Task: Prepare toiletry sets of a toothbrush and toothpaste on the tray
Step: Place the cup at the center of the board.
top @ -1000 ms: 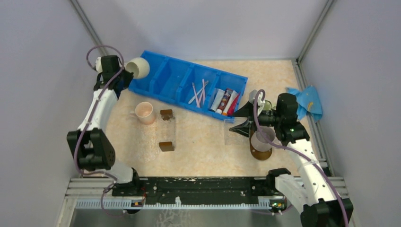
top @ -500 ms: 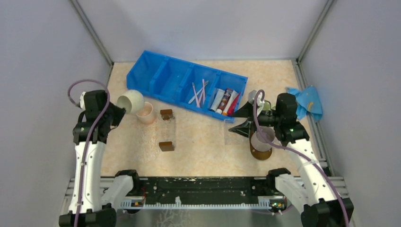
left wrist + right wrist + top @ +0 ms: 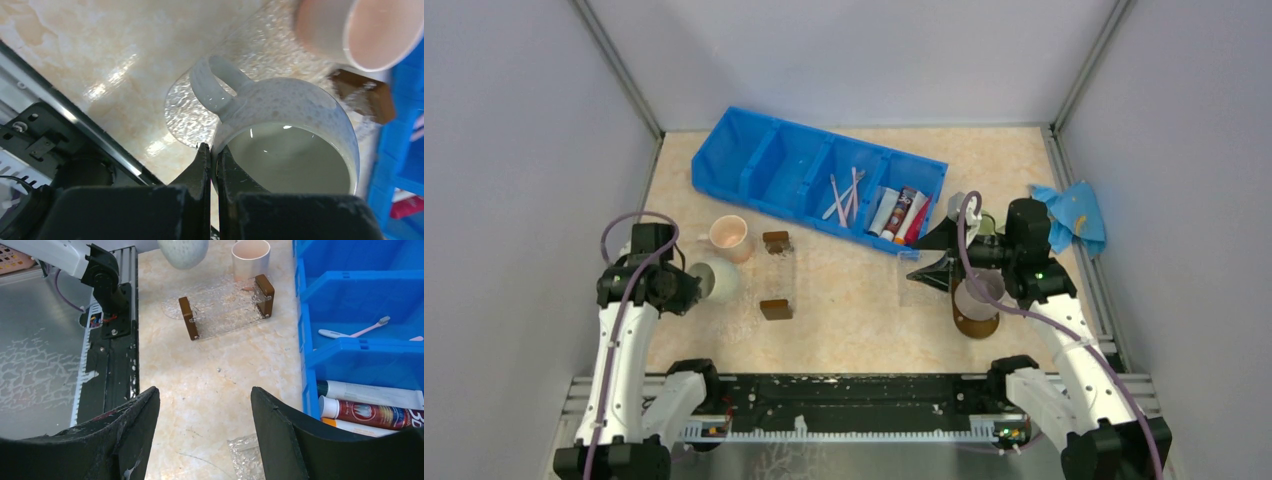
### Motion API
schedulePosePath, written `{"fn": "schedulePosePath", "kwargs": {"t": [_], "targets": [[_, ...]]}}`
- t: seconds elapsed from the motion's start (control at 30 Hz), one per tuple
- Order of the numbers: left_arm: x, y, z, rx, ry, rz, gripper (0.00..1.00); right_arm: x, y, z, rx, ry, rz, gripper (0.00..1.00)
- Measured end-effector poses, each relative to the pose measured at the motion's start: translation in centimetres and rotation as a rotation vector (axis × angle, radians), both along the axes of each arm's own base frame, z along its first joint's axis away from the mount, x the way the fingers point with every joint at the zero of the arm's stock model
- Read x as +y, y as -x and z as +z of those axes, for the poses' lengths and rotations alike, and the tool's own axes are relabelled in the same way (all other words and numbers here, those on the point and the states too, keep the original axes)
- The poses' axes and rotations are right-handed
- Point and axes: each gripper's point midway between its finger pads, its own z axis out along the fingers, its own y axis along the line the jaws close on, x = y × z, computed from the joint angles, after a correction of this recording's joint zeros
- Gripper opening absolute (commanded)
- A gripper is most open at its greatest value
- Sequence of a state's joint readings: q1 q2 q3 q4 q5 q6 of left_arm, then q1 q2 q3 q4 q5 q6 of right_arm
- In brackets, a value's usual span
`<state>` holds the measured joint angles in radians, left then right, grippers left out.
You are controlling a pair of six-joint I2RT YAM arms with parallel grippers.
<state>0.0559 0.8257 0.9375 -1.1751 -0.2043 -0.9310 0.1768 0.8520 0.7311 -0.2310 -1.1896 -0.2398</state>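
My left jaws, at the lower left of the overhead view, are clenched on the rim of a pale speckled mug [image 3: 716,280]. One jaw is inside and one outside, close beside its handle [image 3: 214,87]. The mug hangs tilted off upright in my grip. I cannot tell whether it touches the desk [image 3: 854,320].

My right jaws, at centre right, are released and spread wide with nothing between them. They are above bare desk and a scrap of clear plastic [image 3: 918,287]. Just below them in that view, half under my right arm, lies the tray [image 3: 974,326], a dark brown board with a pale cup [image 3: 982,288] standing on it.

Further up, a clear rack [image 3: 778,275] with two brown end blocks sits just right of the speckled mug. A pink mug [image 3: 729,238] stands upright near its far end.

Beyond that, the blue compartment bin [image 3: 769,165] runs slantwise across the top centre. The toothbrushes [image 3: 844,197], pink and white, lie crossed in its third compartment from the left. The toothpaste tubes [image 3: 899,213] lie side by side in the rightmost compartment. A blue cloth [image 3: 1069,215] is crumpled at the right edge.
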Motion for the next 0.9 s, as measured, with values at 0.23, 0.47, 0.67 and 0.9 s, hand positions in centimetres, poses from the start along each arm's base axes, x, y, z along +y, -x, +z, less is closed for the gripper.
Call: {"fn": "schedulePosePath", "kwargs": {"t": [0.23,0.47,0.67,0.9], "targets": [[0.3,1.4,-4.7,0.161,-0.011,0.011,0.02,0.1,0.1,0.0,-0.001,0.0,0.003,0.67],[0.3,0.4,-6.8,0.207,-0.002,0.02,0.03,0.2,0.2,0.0,-0.002,0.001,0.008,0.67],[0.2,-0.3,-8.3,0.261,0.006,0.012,0.07,0.2,0.0,-0.1,-0.003,0.004,0.001,0.67],[0.2,-0.7,-8.7,0.274,0.0,-0.007,0.13,0.2,0.0,-0.1,-0.004,0.006,-0.001,0.67]]}}
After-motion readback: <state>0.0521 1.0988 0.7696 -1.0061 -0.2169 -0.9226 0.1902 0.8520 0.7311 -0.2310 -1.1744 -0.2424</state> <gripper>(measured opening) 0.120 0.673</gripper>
